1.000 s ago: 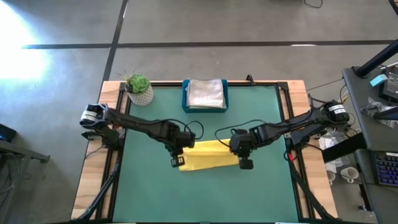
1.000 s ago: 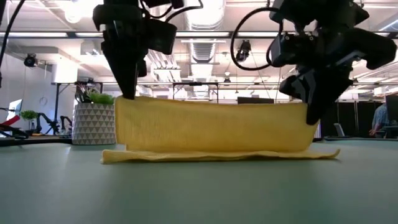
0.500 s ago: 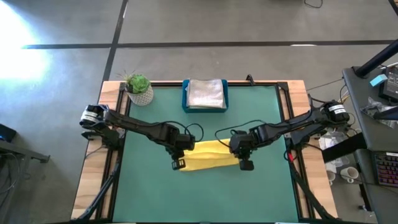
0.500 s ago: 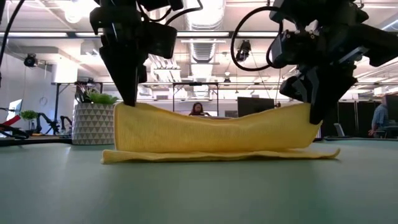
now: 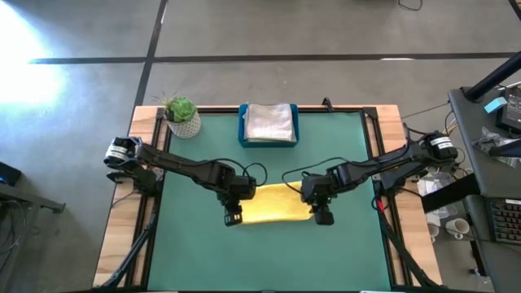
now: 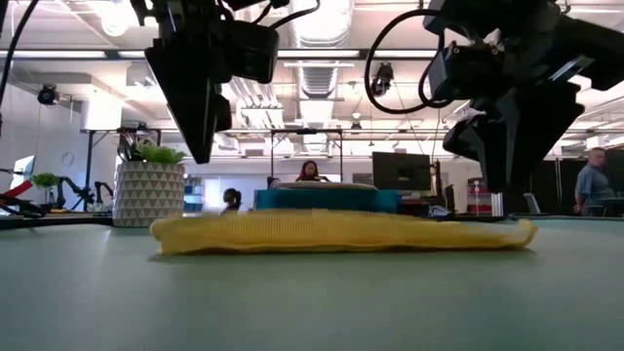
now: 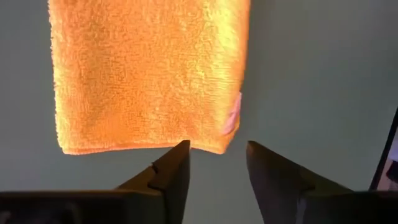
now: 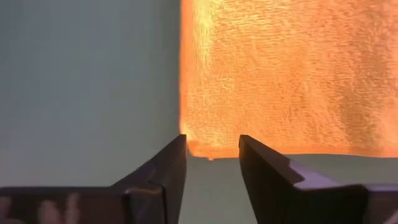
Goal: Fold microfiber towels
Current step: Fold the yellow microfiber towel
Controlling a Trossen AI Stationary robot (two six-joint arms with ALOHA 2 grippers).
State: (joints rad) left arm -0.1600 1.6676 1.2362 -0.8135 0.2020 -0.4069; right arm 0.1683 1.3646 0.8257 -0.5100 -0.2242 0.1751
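A yellow microfiber towel lies folded flat on the green table, a long low strip in the low view. My left gripper hangs open just above the towel's left end, its fingers clear of the cloth. Over the right end, my right gripper is open too, with its fingertips a little above the cloth. Neither gripper has anything between its fingers.
A blue tray holding a folded light grey cloth stands at the middle of the far edge. A potted plant is at the far left corner. Bare green mat lies toward the near edge. People show in the room behind.
Both grippers have opened and let go of the towel's raised long edge. The upper layer, which stood upright between them, sagged in the middle and then fell onto the lower layer, so the towel now lies flat and doubled. Both grippers stay over its ends.
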